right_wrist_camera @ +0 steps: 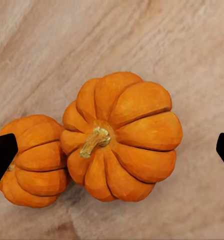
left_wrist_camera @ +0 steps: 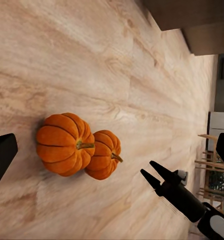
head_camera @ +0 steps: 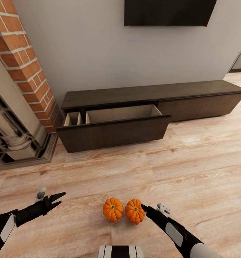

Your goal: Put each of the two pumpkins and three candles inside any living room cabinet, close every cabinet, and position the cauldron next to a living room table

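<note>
Two small orange pumpkins sat touching on the wood floor [head_camera: 192, 157] in the lower middle of the head view: the left pumpkin [head_camera: 112, 209] and the right pumpkin [head_camera: 135, 211]. The cabinet [head_camera: 149, 114] ran across the middle of the frame against the grey wall, its left drawer [head_camera: 115, 132] pulled out and showing a pale interior, its right front shut.

The right gripper [head_camera: 143, 207] lay at the lower right with its tips just beside the right pumpkin; in the right wrist view its dark fingertips [right_wrist_camera: 2, 155] stood spread wide at either edge with the right pumpkin [right_wrist_camera: 119, 135] centred between them, so it was released and grasping nothing. The left gripper [head_camera: 59, 199], at the lower left, was likewise parted and empty, well apart from the fruit.

By their look the pumpkins would be light, rigid and ribbed, with smooth rounded flanks that could slip (a judgement only). Closing across the widest girth, pads seated in opposite grooves, seemed the safest hold; the short stem [right_wrist_camera: 94, 141] looked too thin to trust.

The drawer's floor was hidden behind its front panel, so whether anything lay inside could not be told. The left pumpkin [right_wrist_camera: 29, 165] was partly covered by its neighbour in the right wrist view.
</note>
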Motion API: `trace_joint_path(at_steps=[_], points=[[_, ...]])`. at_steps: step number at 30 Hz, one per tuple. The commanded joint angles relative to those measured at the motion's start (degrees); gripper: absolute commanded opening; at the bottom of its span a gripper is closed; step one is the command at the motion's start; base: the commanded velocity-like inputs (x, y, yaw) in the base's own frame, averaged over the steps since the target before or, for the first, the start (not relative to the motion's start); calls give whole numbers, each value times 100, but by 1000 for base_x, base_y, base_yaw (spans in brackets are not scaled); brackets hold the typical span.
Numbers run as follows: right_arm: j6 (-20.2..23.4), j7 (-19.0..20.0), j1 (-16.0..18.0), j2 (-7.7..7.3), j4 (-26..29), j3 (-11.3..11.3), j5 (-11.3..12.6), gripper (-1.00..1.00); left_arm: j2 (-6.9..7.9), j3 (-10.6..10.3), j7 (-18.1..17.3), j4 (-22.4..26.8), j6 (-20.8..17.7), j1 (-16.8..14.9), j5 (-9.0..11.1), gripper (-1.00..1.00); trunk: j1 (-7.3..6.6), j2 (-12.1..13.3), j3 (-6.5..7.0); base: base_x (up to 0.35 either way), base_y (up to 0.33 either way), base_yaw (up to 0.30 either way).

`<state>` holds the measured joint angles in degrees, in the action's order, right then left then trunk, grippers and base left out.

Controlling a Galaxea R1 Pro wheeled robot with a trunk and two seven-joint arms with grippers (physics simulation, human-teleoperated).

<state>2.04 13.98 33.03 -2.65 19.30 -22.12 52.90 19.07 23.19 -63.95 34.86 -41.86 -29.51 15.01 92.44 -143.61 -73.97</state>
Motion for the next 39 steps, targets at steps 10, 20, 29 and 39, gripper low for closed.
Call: trace_joint_path(at_steps=[10, 20, 29, 39], points=[[66, 3, 279, -7, -64, -21, 25, 100, 0, -7, -4, -2, -42, -2, 12, 100, 24, -15, -226, 0, 0, 0], [64, -23, 292, -13, -67, -21, 24, 100, 0, -8, 23, -12, -42, -2, -7, 100, 50, -29, -448, 0, 0, 0], [88, 210, 292, -219, -67, -12, 24, 100, 0, -7, -1, -14, -42, -2, -24, 100, 73, -41, -647, 0, 0, 0], [259, 977, 292, -446, -67, 48, 93, 100, -1, -7, -4, -14, -42, -2, -16, 100, 99, -54, -869, 0, 0, 0]])
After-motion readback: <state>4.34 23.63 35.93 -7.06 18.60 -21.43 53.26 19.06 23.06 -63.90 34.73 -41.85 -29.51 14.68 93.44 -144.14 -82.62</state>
